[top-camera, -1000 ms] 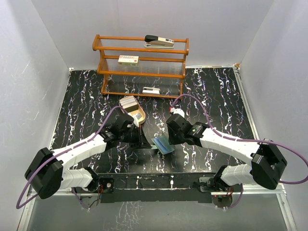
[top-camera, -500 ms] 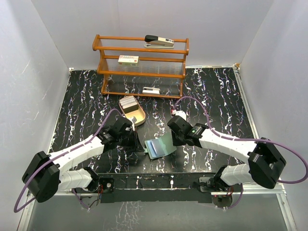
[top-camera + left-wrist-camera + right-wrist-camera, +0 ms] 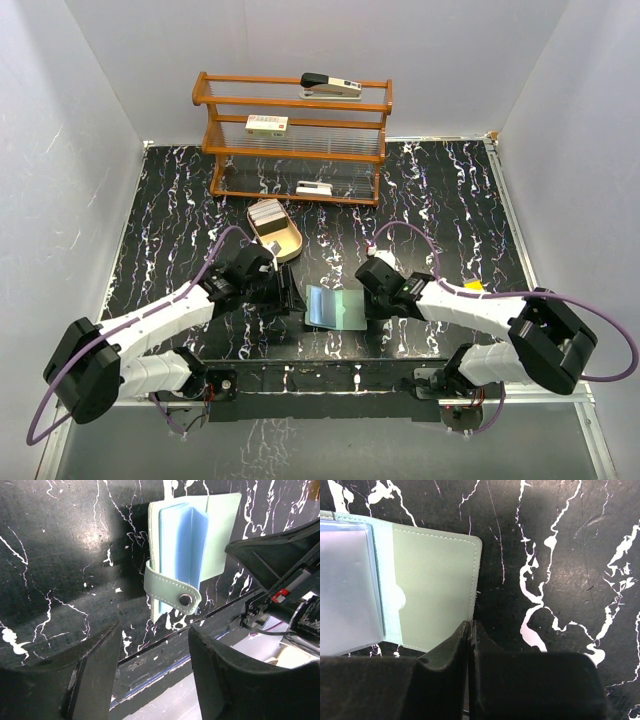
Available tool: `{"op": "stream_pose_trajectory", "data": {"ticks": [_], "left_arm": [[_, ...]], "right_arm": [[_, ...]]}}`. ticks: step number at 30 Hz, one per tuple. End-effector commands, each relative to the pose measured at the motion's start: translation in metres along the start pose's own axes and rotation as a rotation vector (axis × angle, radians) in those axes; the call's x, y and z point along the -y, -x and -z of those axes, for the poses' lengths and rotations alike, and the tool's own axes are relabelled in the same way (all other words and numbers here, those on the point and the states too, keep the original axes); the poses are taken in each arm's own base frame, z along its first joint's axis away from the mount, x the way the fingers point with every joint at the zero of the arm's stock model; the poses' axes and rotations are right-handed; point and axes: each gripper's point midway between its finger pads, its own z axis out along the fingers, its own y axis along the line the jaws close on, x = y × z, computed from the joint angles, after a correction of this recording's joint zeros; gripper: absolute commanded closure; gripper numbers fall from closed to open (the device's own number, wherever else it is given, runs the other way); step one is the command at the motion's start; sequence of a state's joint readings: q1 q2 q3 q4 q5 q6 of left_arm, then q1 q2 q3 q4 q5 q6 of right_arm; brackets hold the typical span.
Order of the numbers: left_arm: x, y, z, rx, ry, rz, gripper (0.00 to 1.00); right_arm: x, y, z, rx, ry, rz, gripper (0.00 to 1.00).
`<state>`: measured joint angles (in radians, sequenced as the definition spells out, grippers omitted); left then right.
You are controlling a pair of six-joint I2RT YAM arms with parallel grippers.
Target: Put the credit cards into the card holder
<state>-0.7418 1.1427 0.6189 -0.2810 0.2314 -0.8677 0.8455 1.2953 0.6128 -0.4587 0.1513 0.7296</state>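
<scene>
The card holder lies open by the near edge of the surface. The left claw is apart and empty beside it. The right claw is together at its right cover.

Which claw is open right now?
The left claw: its fingers stand apart with nothing between them, near the card holder. The right claw has its fingers pressed together at the holder's edge.

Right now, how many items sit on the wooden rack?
3 on the brown wooden rack: black-and-white stapler on top, white labelled box in the middle, another white box at the bottom. None seems hidden.
</scene>
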Motion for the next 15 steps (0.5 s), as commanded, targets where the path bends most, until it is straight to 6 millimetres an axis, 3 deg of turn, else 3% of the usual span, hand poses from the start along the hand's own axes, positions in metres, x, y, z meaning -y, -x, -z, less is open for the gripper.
{"op": "stream_pose_trajectory", "data": {"ticks": [1,8,15], "left_arm": [[0.004,0.001,0.000,0.021,-0.039,-0.001,0.42],[0.010,0.006,-0.013,0.032,-0.090,-0.043,0.30],[-0.002,0.012,-0.029,0.037,-0.034,-0.083,0.29]], "right_arm": [[-0.006,0.012,0.000,0.061,0.038,-0.073,1.00],[-0.004,0.012,0.000,0.068,0.042,-0.067,1.00],[-0.003,0.010,-0.004,0.059,0.041,-0.071,1.00]]}}
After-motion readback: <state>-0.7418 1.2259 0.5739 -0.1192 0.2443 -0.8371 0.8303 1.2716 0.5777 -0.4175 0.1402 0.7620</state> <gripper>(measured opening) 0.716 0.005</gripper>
